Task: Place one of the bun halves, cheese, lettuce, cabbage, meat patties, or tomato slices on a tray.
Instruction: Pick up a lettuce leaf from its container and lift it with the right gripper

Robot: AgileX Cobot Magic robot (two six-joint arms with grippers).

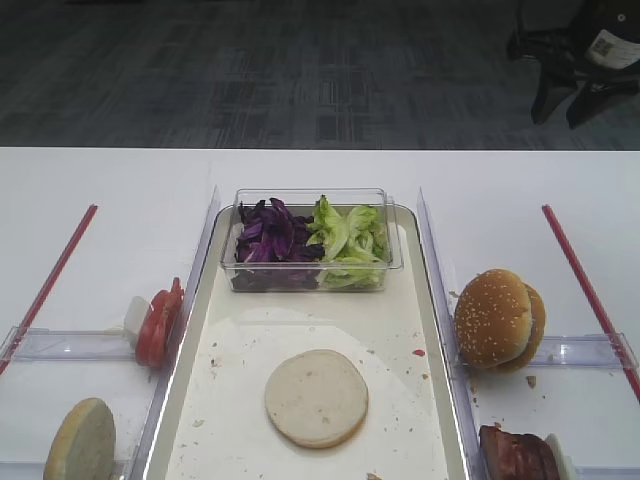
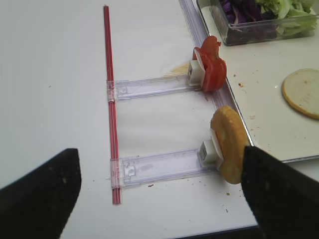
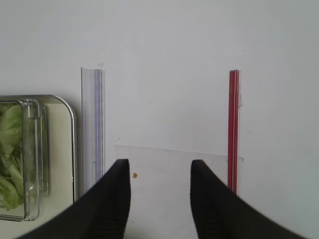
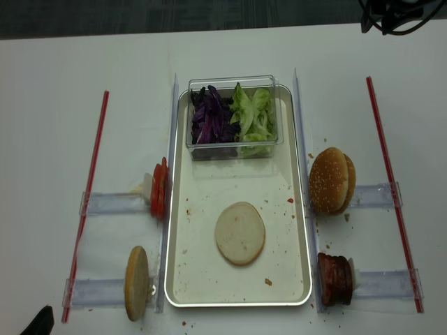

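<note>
One round pale bun half [image 1: 316,397] lies on the long cream tray [image 1: 240,330]; right gripper [image 3: 159,175], jaws spread and empty, must next reach a topping to its left.

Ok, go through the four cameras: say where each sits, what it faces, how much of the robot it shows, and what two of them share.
Exterior high: above the near edge, looking across the tray to the floor; right gripper visible at top right.
Right wrist: on the right arm, over bare table beside the tray; right end effector open, empty.
Left wrist: on the left arm, facing the tomato slices; left end effector open, empty.
Realsense: nearly straight overhead; a dark tip at bottom left, perhaps an arm.
Shared: both exterior views show the bun half on the tray.
</note>
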